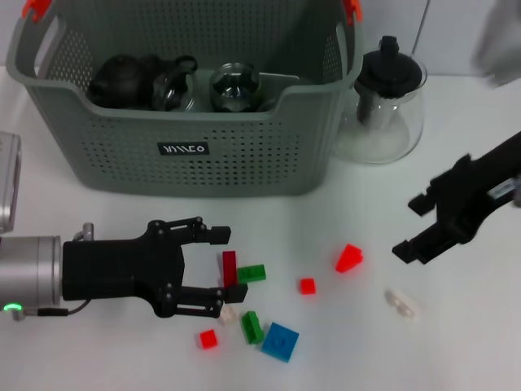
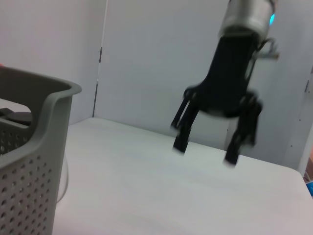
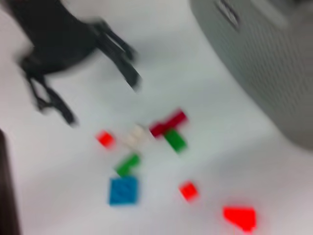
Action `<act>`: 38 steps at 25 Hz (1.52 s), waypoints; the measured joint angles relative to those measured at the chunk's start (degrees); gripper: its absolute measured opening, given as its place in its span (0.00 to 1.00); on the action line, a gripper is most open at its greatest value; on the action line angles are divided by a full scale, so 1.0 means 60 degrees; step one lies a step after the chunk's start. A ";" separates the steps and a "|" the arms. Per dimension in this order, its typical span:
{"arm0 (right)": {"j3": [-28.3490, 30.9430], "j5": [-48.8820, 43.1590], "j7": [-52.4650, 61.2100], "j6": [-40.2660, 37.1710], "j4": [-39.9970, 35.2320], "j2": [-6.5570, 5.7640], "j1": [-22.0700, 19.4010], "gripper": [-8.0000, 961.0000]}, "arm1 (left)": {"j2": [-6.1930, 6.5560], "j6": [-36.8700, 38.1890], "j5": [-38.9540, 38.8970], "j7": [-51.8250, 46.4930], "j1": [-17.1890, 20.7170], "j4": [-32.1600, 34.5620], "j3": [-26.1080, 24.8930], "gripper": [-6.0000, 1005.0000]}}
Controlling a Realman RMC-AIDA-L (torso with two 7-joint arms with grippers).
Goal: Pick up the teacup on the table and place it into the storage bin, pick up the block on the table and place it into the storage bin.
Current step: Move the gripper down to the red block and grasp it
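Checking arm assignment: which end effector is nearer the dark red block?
Left. The left end effector is open above the table near the dark red block. The right end effector hangs far off to the block's right.

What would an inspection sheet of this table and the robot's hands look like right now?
Surface: white table, blocks scattered at front.
Job's things: storage bin at back, holding dark teaware; blue block, red wedge block, dark red block, green blocks, small red blocks.
Clutter: glass teapot beside the bin; small white piece.
Hands: left hand open, above the table; right hand open, above the table.
Cables: thin black one at the left wrist.
Surroundings: white wall.
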 joint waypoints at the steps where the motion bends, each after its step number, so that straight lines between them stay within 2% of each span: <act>1: -0.0353 -0.0274 0.0269 0.0275 0.0204 0.0024 0.0081 0.87 | 0.0000 0.0003 0.0000 0.0060 0.0000 0.0000 0.0002 0.86; 6: -0.1786 -0.0560 0.1229 0.1683 0.1651 -0.0005 0.0572 0.87 | 0.0000 0.0000 0.0058 0.0257 0.0020 -0.0004 0.0013 0.86; 18: -0.3435 -0.0789 0.2197 0.4506 0.4979 0.0056 0.2102 0.87 | -0.0002 -0.0073 0.0221 0.0380 0.0012 -0.0176 -0.0012 0.86; 38: -0.4972 -0.0165 0.2592 0.6019 0.6107 0.0118 0.2364 0.87 | 0.0003 -0.0336 0.0218 0.0387 -0.0052 -0.0328 0.0031 0.86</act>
